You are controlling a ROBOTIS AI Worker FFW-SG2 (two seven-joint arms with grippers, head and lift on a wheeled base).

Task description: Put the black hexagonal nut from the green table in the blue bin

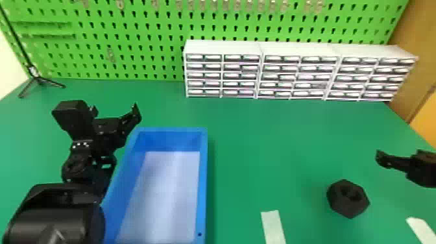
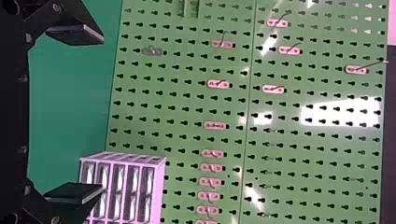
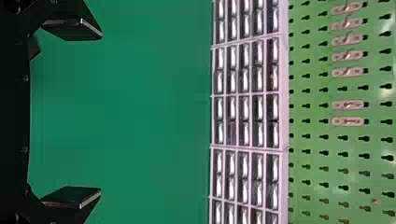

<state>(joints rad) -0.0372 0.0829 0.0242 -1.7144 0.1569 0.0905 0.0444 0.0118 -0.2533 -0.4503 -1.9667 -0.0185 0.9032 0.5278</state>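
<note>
On the near right of the green table [image 1: 269, 136], the black nut [image 1: 348, 198] lies with its hole facing up, between two pale strips of tape [image 1: 273, 227] and a little farther off than they are. The blue bin [image 1: 202, 181] is to its left, well apart, with nothing but a pale bottom inside. The right gripper [image 3: 100, 112] is above the table, to the right of the nut and slightly farther away, its fingers spread wide and nothing between them. The left gripper [image 2: 102, 114], also open and empty, is at the left of the bin.

The step in hand looks to be reaching for the nut with the right arm. It would be best to come left and nearer, centre over the nut, and turn the fingers so they meet two opposite flat sides; closing across corners could make it twist or slip out. Go down straight, low enough for a deep hold but without pressing into the table, then close evenly. Lift above the bin's side wall before crossing left, and let go low over its bottom, away from the rim.
</note>
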